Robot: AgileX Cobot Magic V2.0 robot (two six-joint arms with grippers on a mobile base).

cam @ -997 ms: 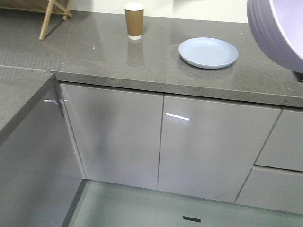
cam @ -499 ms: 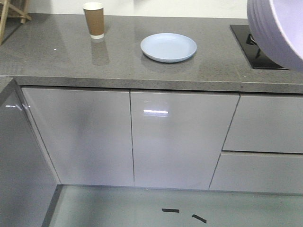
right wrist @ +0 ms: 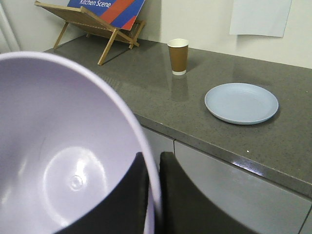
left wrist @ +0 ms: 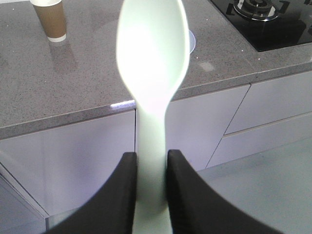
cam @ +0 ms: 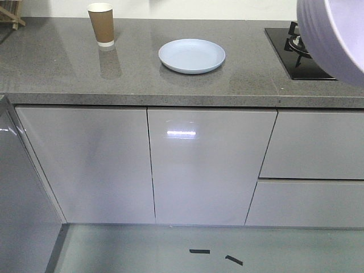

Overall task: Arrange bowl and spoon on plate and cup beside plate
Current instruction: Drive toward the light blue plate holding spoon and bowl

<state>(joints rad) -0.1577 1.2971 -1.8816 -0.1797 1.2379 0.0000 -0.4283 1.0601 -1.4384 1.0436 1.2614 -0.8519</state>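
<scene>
Aloft before counter (cam: 57, 68): left gripper (left wrist: 151, 160) pinching spoon (left wrist: 152, 58) handle, head forward; right gripper (right wrist: 151, 161) clamping bowl (right wrist: 63, 146) rim.

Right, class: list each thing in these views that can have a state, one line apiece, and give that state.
bowl, empty, held in the air, rim clamped in the right jaws.
spoon, held by its handle in the left jaws.
plate, empty, flat on the counter.
cup, upright on the counter, apart from the plate.
cabinet doors, shut.
drawers, shut.
</scene>
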